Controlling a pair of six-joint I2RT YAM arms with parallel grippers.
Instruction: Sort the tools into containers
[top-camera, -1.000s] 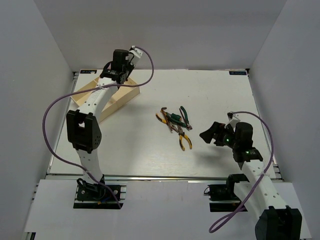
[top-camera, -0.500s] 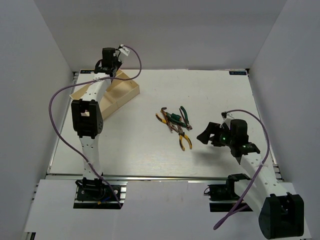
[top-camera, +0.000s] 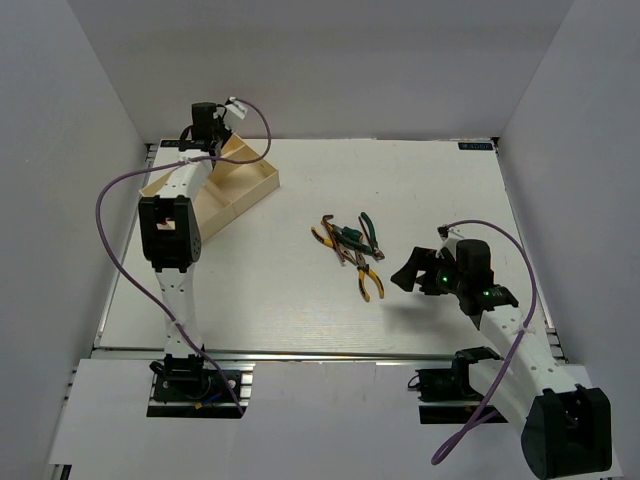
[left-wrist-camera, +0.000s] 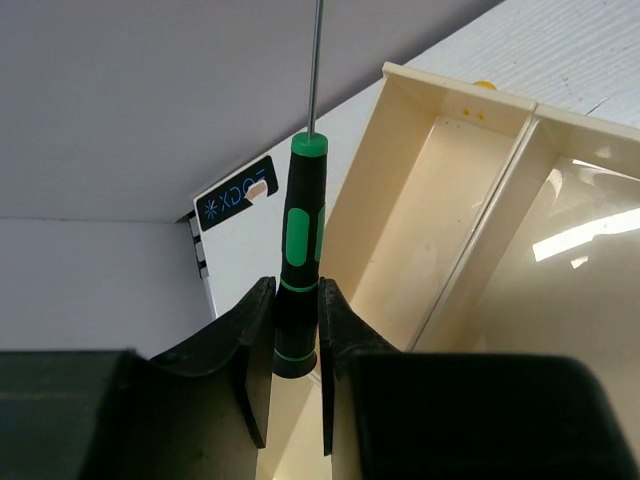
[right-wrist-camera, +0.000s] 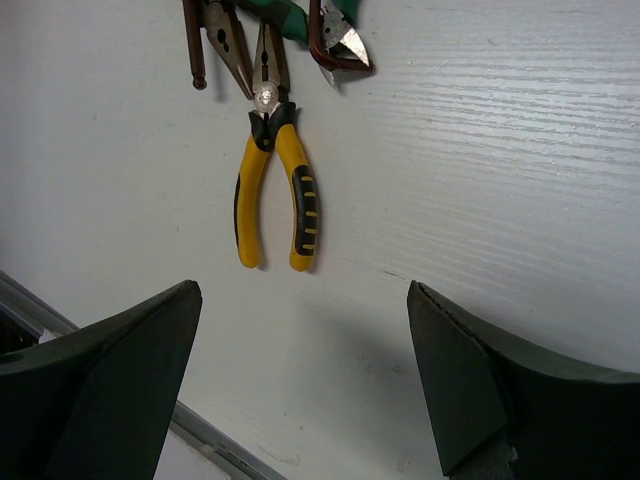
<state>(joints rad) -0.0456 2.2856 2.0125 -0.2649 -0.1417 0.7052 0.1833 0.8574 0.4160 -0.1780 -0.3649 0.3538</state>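
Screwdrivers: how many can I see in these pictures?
1. The screwdriver, green and black, is clamped in the left hand, near the tray. The tool pile may hide others.

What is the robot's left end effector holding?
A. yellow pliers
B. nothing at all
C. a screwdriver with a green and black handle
C: in the left wrist view, the left end effector is shut on the green-and-black-handled screwdriver with a thin metal shaft.
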